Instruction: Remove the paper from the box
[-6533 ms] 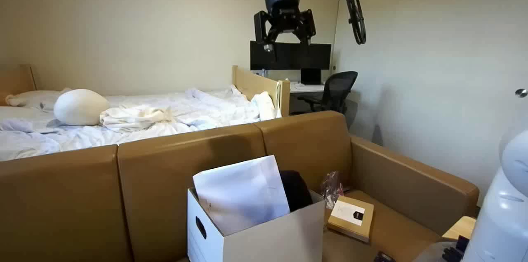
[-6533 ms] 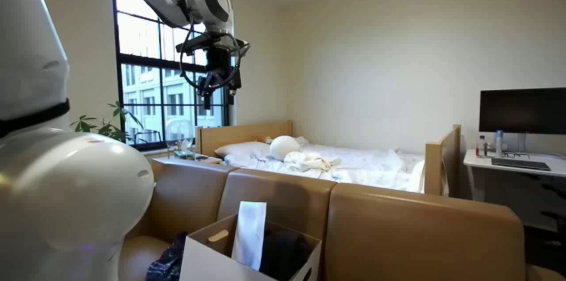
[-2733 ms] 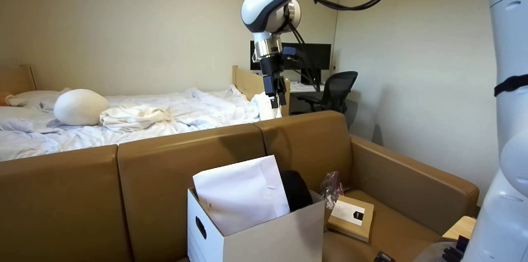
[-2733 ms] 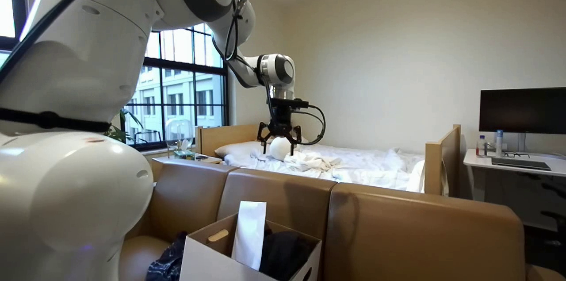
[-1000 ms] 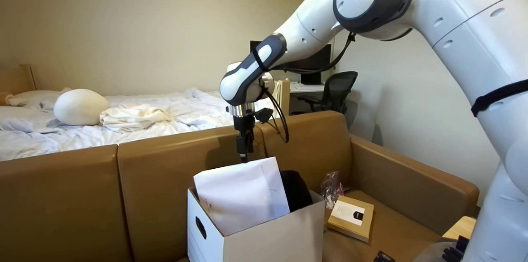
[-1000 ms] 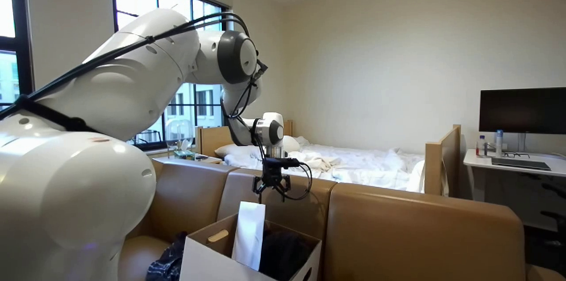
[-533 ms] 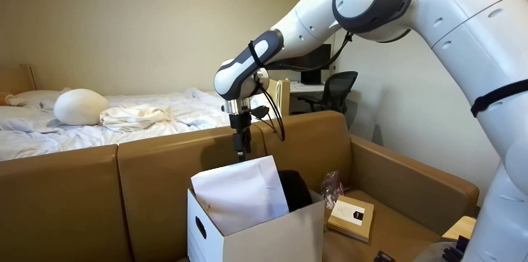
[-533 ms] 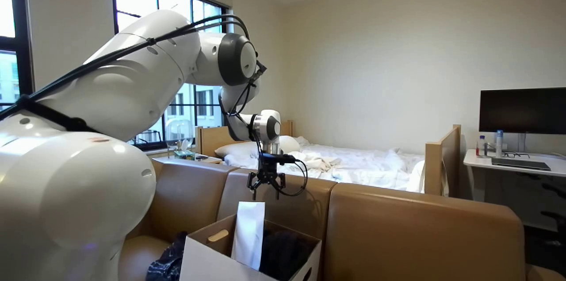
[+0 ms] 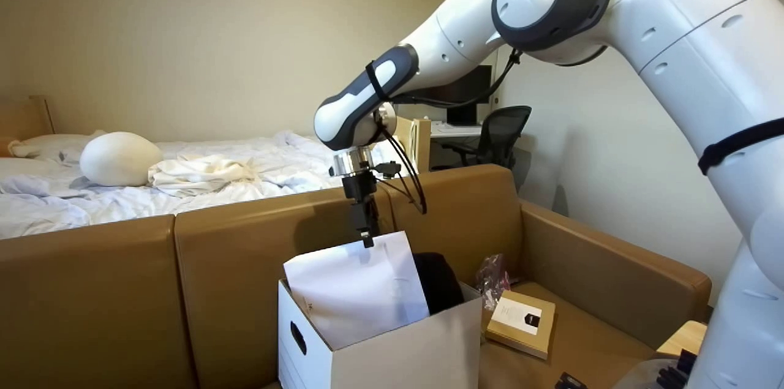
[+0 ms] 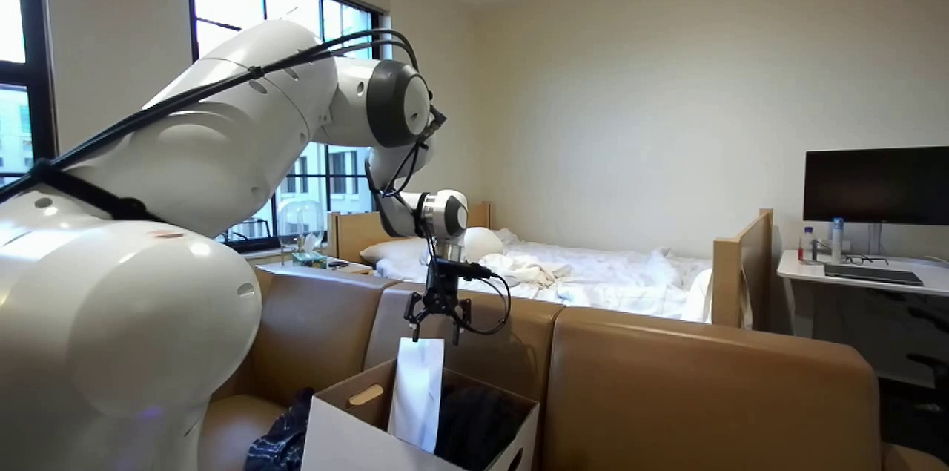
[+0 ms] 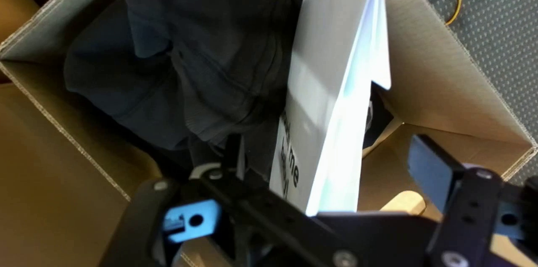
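In an exterior view the paper (image 9: 358, 294) stands at a slant in the white box (image 9: 407, 358), its upper part rising clear of the rim. In an exterior view my end effector (image 10: 436, 341) hangs right by the paper's top edge, spread wide and holding nothing, though I can't tell whether the two touch. In the wrist view my fingers (image 11: 428, 170) flank the paper, which is folded over with a loose flap and has dark cloth (image 11: 210, 61) beside it; I judge it light, bendy and easily creased, so I should come lower and pinch gently across its thin upper edge, near the middle.
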`<state>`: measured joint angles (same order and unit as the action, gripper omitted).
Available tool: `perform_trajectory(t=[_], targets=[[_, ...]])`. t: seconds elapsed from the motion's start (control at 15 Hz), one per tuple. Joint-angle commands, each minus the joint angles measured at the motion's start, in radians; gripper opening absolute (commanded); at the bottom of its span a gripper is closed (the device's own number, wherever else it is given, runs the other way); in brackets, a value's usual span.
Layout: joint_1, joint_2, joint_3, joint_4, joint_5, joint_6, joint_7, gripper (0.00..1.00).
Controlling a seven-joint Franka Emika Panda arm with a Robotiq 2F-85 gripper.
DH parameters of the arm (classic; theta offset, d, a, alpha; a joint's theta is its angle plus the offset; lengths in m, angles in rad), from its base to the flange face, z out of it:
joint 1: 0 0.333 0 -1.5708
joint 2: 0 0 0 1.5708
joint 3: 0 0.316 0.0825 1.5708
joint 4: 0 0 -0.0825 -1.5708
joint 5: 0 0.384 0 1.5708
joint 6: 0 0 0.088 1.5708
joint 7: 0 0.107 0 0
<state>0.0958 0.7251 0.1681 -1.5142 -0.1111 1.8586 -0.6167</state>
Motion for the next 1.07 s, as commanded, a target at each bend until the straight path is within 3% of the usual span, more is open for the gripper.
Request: perform_trajectory(t=[0.0,0.53,1.0], targets=[[0.004,0.031,-0.003,0.061,-0.033,-0.064,-0.031,1.0],[-0.003,0.092,0.004,0.165,-0.045,-0.136,-0.087,1.0],[0.004,0.252,-0.003,0.304,-0.039,-0.189,-0.115,1.0]])
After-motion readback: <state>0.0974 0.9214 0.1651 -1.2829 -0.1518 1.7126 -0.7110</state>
